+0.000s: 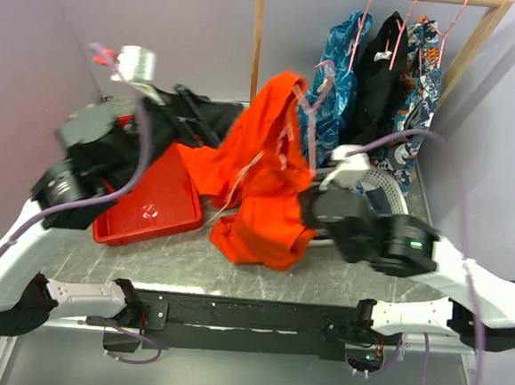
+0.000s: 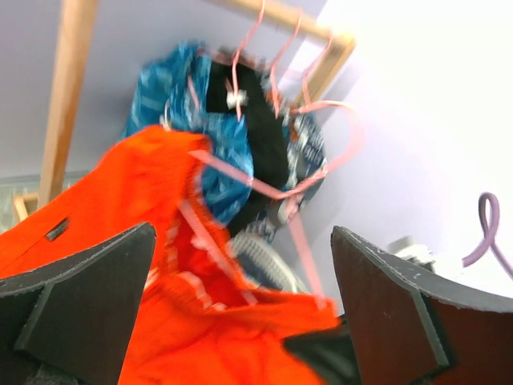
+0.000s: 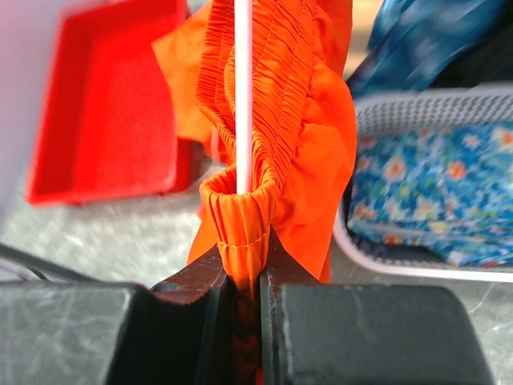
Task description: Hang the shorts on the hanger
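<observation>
While lilac walls [image 1: 164, 16] are enclosing the grey tabletop [image 1: 172, 259], right gripper [image 3: 244, 258] is clamping shorts [image 1: 270, 140] mid-frame; left gripper [image 2: 240, 241] is gaping, empty.

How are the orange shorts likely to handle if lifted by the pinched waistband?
Probably floppy: the shorts drape in loose folds around the spot where the right gripper pinches the waistband. Likely light for their size: the fabric looks thin and bunches tightly between the shut fingers. They might slide along the thin, smooth-looking hanger wire.
</observation>
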Tool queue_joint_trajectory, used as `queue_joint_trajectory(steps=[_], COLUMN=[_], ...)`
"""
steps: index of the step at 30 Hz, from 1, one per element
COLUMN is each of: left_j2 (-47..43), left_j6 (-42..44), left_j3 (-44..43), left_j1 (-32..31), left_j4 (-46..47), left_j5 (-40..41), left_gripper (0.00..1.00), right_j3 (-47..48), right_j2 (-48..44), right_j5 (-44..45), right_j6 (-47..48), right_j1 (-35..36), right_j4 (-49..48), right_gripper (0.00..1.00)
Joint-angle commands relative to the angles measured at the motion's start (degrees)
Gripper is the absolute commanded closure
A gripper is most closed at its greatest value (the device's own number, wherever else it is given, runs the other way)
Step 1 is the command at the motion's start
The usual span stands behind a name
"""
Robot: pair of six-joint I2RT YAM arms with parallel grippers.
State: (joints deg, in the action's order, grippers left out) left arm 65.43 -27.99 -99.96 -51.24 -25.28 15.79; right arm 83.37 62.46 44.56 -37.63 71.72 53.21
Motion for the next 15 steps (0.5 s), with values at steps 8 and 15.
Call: queue_joint_trajectory(steps=[8,15], left_j2=[-2.6,-2.8], left_j6=[-0.8,-1.3], left_j3=[0.7,1.8], left_j1=[-0.1,0.0], left_j4=[2.9,2.7], left_j5=[4.4,5.3], left_gripper=[0.03,0.04], right_j3=[10.8,16.1], right_j2=[-5.8,2.0], right_j5=[11.4,9.0], right_j6=[2.0,5.4], right_j1=[-1.1,-1.2], right_j4=[2.2,-1.4], right_gripper=[1.00,1.00])
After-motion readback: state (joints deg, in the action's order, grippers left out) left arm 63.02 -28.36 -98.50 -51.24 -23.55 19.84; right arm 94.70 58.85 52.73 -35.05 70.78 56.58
